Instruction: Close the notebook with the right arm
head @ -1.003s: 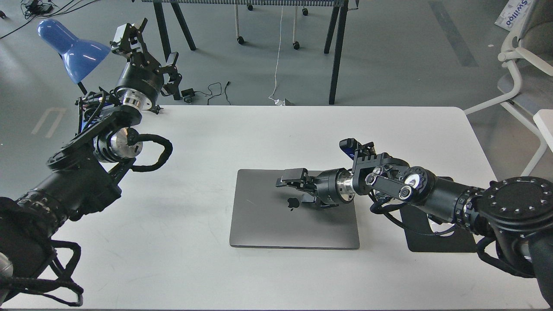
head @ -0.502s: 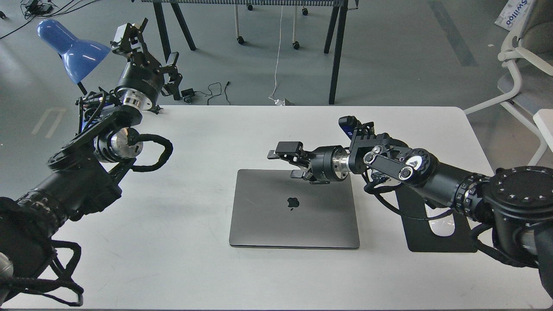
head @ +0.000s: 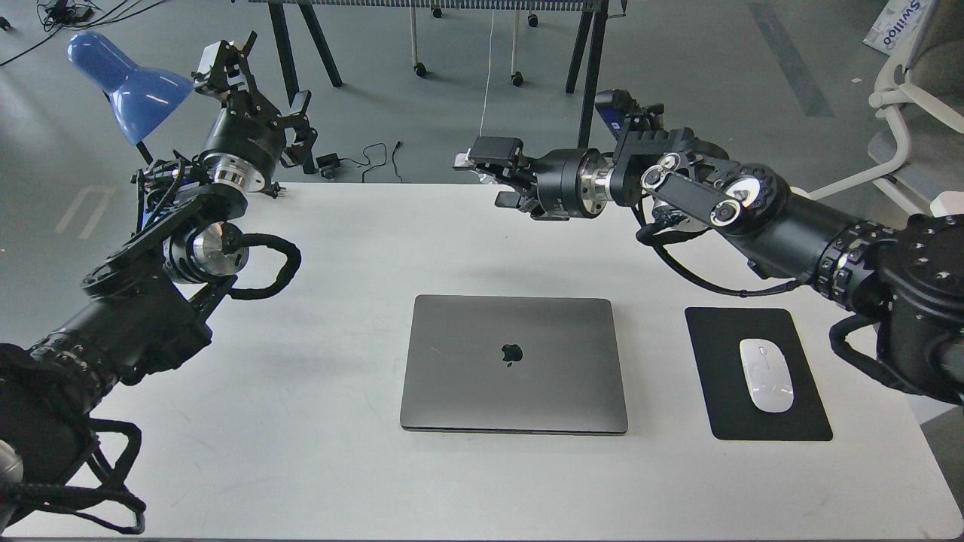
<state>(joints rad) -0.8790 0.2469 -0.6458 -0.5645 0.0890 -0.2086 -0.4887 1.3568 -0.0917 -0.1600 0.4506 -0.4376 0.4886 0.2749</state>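
The notebook (head: 514, 364), a slim space-grey laptop, lies shut and flat on the white table (head: 339, 467), its dark apple logo facing up. My right arm (head: 708, 199), black with a silver wrist ring and a small blue part, is raised high over the table's far edge. Its gripper (head: 491, 174) is open and empty, well above and behind the notebook. My left gripper (head: 263, 84) is open and empty, held up over the table's far left corner.
A black mouse pad (head: 757, 374) with a white mouse (head: 766, 374) lies to the right of the notebook. A blue desk lamp (head: 124, 83) stands at the far left. White chairs (head: 915, 113) stand beyond the table's right side.
My right arm has lifted off the notebook's lid and moved up and back towards the far edge. This uncovers the mouse pad and mouse. The notebook stays shut. The left arm has not moved.
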